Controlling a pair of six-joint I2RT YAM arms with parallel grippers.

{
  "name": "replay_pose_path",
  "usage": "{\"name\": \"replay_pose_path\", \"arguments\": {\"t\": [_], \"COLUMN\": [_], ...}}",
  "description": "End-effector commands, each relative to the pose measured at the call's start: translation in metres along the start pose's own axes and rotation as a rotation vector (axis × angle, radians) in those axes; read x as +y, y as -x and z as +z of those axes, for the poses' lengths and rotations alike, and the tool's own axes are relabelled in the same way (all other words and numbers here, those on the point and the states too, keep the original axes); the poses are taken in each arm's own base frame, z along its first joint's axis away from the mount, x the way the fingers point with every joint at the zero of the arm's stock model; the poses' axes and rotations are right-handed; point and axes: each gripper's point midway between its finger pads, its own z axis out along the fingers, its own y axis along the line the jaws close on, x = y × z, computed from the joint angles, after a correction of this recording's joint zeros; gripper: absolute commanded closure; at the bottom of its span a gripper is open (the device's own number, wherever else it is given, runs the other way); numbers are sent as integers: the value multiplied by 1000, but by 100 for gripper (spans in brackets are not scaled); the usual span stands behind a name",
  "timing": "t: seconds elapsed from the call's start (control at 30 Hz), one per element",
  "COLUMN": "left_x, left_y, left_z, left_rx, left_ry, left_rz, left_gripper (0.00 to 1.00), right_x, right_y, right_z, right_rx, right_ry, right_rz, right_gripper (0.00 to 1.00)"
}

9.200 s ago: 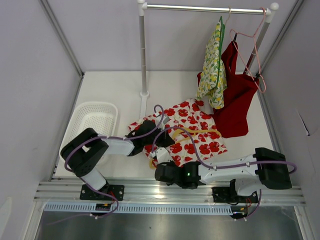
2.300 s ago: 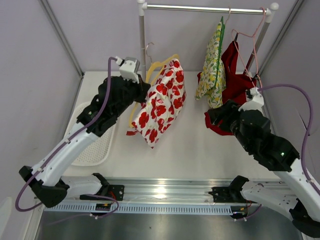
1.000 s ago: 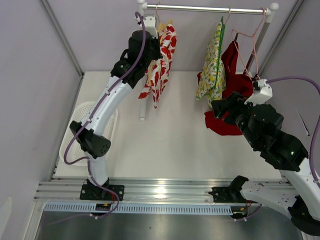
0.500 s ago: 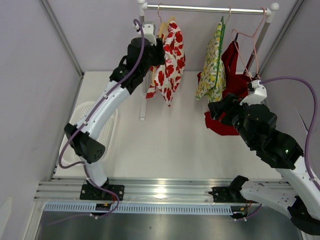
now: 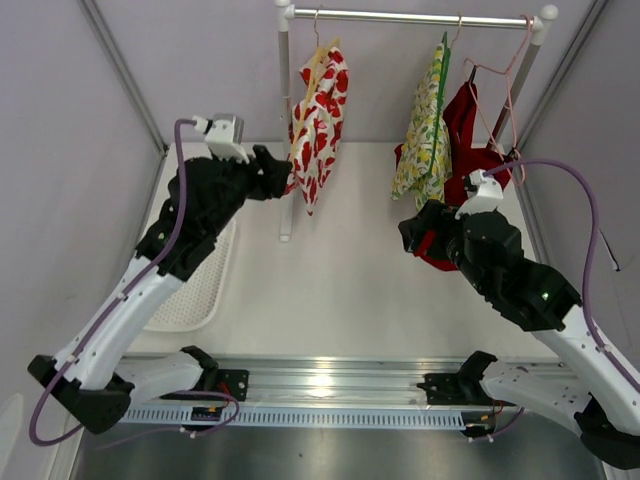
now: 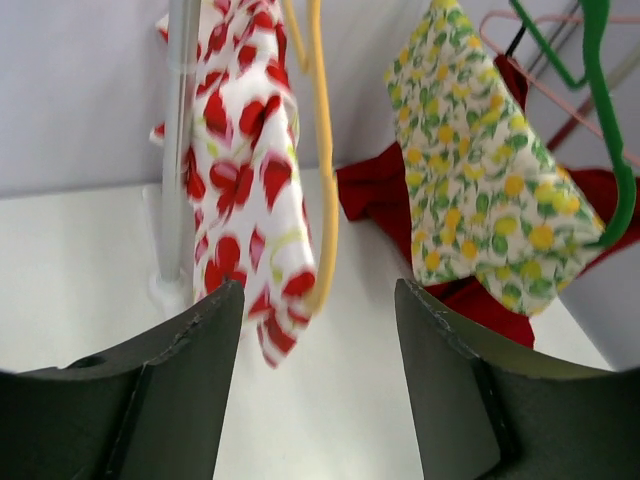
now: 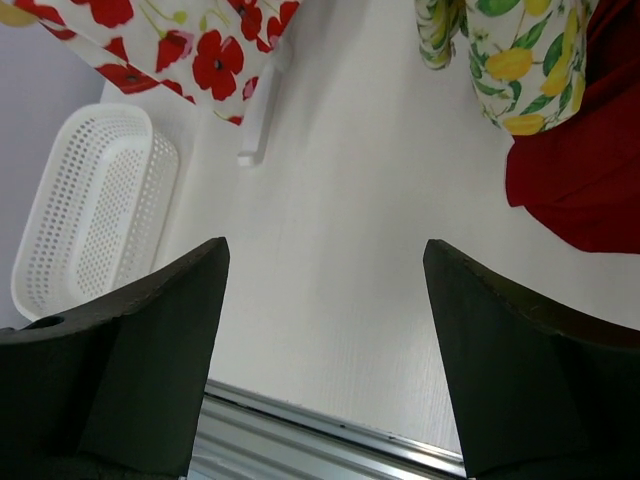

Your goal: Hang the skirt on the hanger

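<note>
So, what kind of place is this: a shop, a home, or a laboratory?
Most likely a laboratory test cell, not a shop or home. Plain grey wall panels enclose a white table, an aluminium mounting rail runs along its near edge, and a small clothes rail stands at the back.

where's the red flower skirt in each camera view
Top external: the skirt hangs from the rail, upper middle, just right of the rack pole.
Left wrist: upper left, beside the rack pole, on the yellow hanger.
Right wrist: only its lower part shows, at the top left edge.
Shared landmark: the lemon-print garment, to the skirt's right in every view.
</note>
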Motion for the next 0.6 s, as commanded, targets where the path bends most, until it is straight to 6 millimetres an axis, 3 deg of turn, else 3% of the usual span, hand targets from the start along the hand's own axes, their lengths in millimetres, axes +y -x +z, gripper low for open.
{"name": "replay_pose_path", "arguments": {"t": [0.0,0.03,0.07,0.13,0.17,0.27,0.57], "left_x": [1,3,12,14,20,28,43], "left_y": [-28,-22,-46,-53,-69,-88,-125], "left_z": [-24,-40,-45,-58,-68,-88,-116], "left_rx": [35,12,62,71,95,129,206], "left_ry": [-30,-34,-10,-20,-18,-14,-12], "left_rz": [-35,-39,-31,-32,-29,-16,39], "left_gripper": [33,33,33,33,33,33,32], "right_x": [6,5,4,0,-2,-8,-16], "right_y": [-11,-13,-15,-21,-22,-27,-36], "right_z": [10,11,12,14,13,14,17], "right_rx": [25,29,33,38,32,26,32], "right_ry": [32,31,29,18,14,7,-24], "right_rz": [-23,-24,-26,-29,-28,-27,-14], "right_gripper": [15,15,15,15,14,13,9]}}
